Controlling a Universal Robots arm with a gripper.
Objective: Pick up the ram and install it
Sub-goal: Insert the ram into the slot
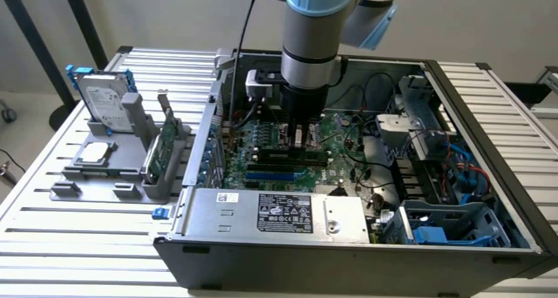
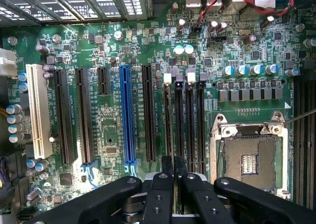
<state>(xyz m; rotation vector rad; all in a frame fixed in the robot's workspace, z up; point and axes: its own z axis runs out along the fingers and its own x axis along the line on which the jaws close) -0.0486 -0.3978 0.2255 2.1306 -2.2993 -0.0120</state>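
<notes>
The open computer case [image 1: 349, 259] lies on the table with its green motherboard [image 2: 108, 130] facing up. My gripper [image 1: 299, 144] is lowered inside the case, directly over the black memory slots [image 2: 190, 130]. Its two black fingers [image 2: 160, 194] are nearly together in the wrist view, and the gripper [image 2: 174, 165] hovers about midway along the slots. A thin strip that looks like the ram [image 1: 299, 134] stands edge-on between the fingers, lined up with the slots. The slots' white latches [image 2: 167, 78] are visible at their far end.
The empty processor socket [image 2: 249, 159] lies beside the slots, and a blue slot [image 2: 127, 115] lies on their other side. At the exterior view's left, a grey holder [image 1: 114, 180] carries a hard drive [image 1: 104, 102], a silver processor chip [image 1: 94, 153] and a green expansion card [image 1: 161, 148]. The power supply [image 1: 279, 213] sits in front.
</notes>
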